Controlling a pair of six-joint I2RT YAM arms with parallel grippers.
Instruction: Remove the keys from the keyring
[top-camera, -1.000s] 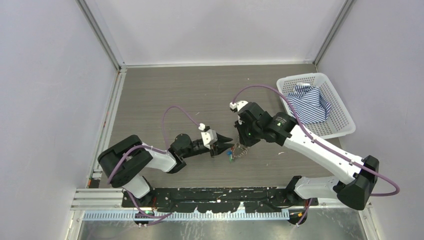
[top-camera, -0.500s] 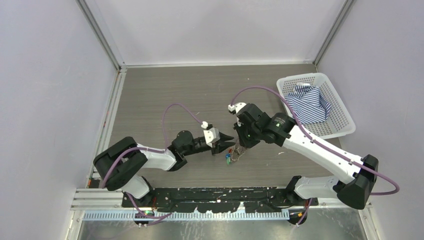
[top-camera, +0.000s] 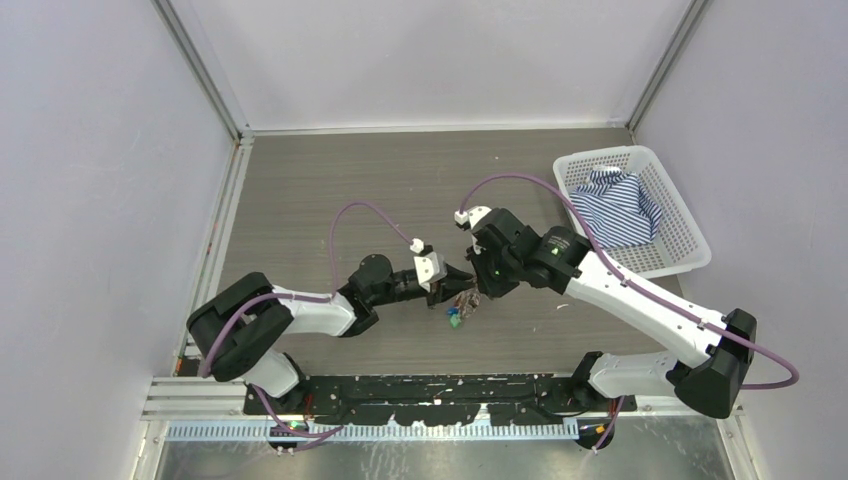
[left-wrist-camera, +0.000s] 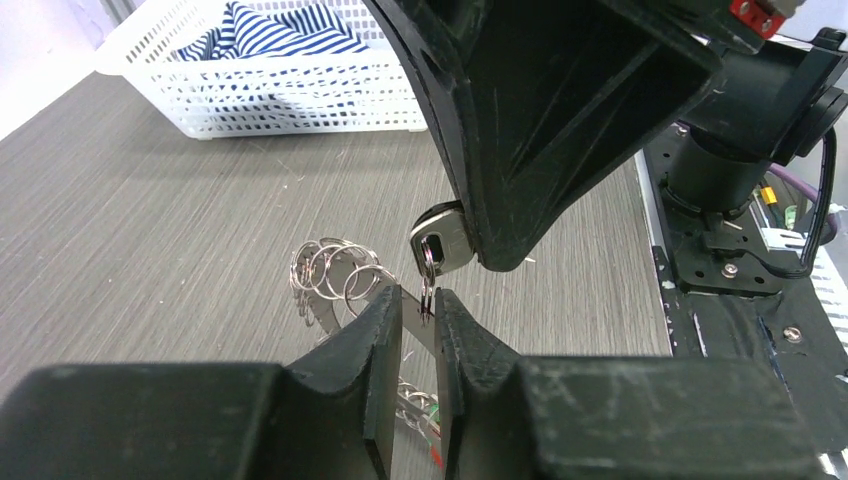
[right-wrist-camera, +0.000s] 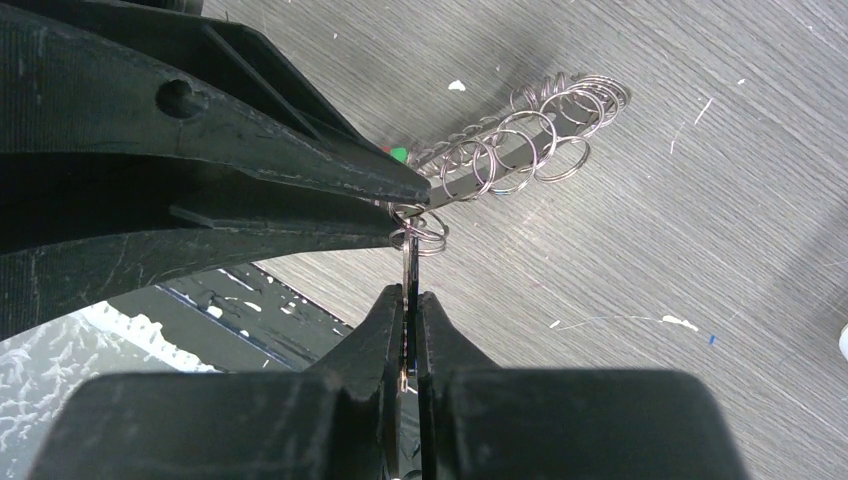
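My right gripper (right-wrist-camera: 410, 300) is shut on a silver key (left-wrist-camera: 445, 240), edge-on between its pads and held well above the table. A small split ring (right-wrist-camera: 420, 230) links that key to the keyring (left-wrist-camera: 335, 272), a flat metal band strung with several wire loops (right-wrist-camera: 530, 140). My left gripper (left-wrist-camera: 420, 305) has its jaws drawn in narrowly on this band and the small ring, right under the right gripper (top-camera: 478, 292). Green and blue key heads (top-camera: 455, 318) hang below the bunch.
A white basket (top-camera: 610, 153) holding a striped shirt (top-camera: 615, 205) stands at the back right. The black base rail (top-camera: 440, 390) runs along the near edge, well away from both grippers. Grey walls enclose the table on three sides.
My left gripper has moved only slightly right, and its jaws have narrowed round the ring. The right gripper with the key bunch has shifted slightly left.
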